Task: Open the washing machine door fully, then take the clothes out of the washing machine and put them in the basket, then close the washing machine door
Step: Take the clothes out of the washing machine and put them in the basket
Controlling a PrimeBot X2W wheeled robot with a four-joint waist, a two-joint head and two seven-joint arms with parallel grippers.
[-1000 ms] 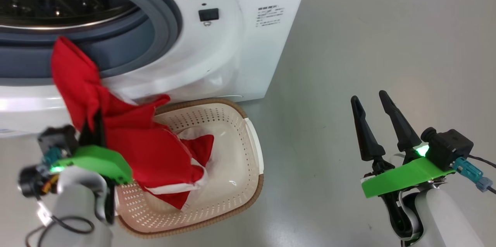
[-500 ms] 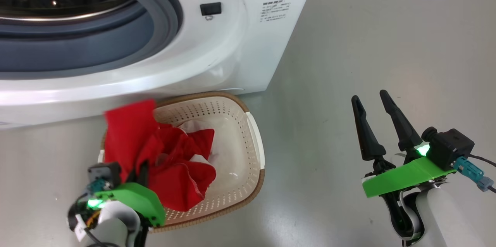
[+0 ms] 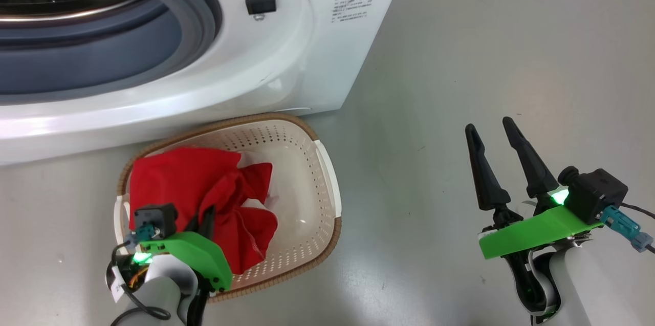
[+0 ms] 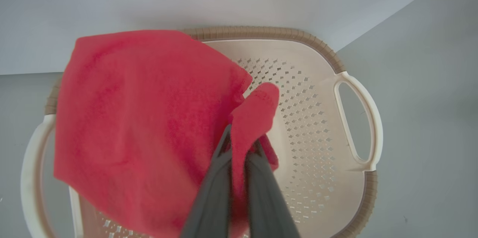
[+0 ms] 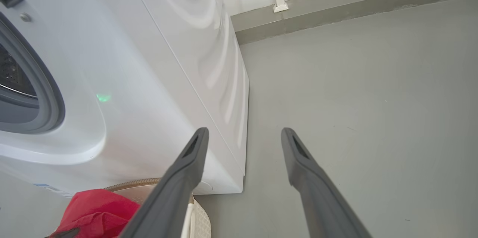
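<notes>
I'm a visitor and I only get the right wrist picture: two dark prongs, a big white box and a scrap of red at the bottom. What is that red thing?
Observer: Those are the clothes, red fabric heaped in a cream basket right in front of the washing machine.
Operator: Is something holding them?
Observer: Yes. The left gripper has its fingers shut on a fold of the red cloth, above the basket.
Operator: Is the basket full?
Observer: No. In the head view the cloth covers its left side, and the right side shows bare perforated plastic.
</notes>
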